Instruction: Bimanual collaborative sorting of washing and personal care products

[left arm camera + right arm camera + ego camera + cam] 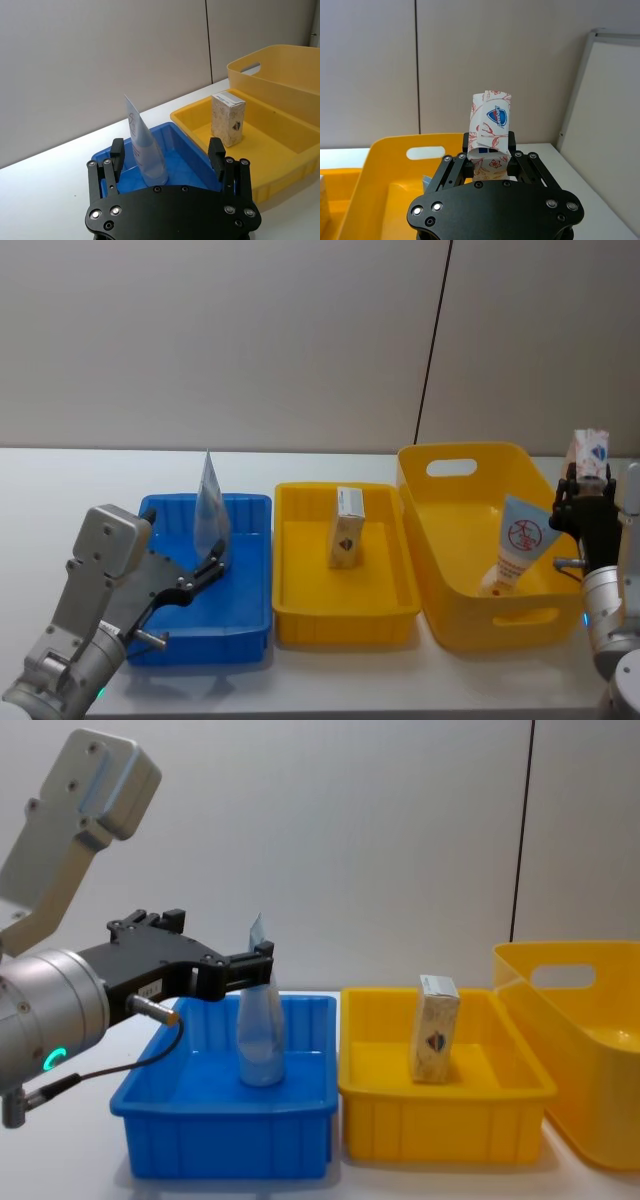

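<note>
The left gripper (167, 155) is held open around a clear upright squeeze tube (259, 1025) standing in the blue bin (245, 605); contact with the fingers cannot be told. A white carton with orange-red pattern (491, 131) is clamped in the right gripper (490, 155), beside the deep yellow bin (440, 550), in which a pale-blue tube (515, 555) is leaned. A cream carton (434, 1028) is stood upright in the shallow yellow tray (345, 625) on the tabletop (60, 490).

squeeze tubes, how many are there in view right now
2. One tube stands upright in the blue bin between the open left end effector's fingers; another tube leans inside the deep yellow bin. Others may lie hidden there.
</note>
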Robot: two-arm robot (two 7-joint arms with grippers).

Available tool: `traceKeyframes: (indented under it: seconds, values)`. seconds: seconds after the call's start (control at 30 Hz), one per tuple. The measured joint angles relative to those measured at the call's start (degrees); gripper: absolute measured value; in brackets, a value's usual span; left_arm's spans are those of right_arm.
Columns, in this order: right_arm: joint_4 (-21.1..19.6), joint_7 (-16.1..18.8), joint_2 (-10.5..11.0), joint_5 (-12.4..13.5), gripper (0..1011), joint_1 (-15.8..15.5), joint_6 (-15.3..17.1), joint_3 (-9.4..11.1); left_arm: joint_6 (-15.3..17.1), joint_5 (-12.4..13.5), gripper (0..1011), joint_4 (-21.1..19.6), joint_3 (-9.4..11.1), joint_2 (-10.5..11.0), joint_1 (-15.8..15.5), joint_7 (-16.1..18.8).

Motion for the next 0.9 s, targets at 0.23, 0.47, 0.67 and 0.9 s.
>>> traceKeyframes:
  seconds: [0.23,0.47,0.67,0.9]
  values:
    - [0.6,-1.1,-0.8,-0.8,311,-0.1,1.2,0.4,0.0,0.0,1001,0.0,0.0,0.0,0.0,0.0]
    - [1.1,-0.9,-1.3,-1.0,311,-0.3,2.3,0.6,0.0,0.0,1001,0.0,0.0,0.0,0.0,0.0]
    - [1.3,0.1,-1.5,-1.0,311,-0.3,2.3,0.6,0.0,0.0,1001,0.0,0.0,0.0,0.0,0.0]
    - [1.4,1.2,-2.0,-0.8,311,-0.2,2.3,0.5,0.0,0.0,1001,0.0,0.0,0.0,0.0,0.0]
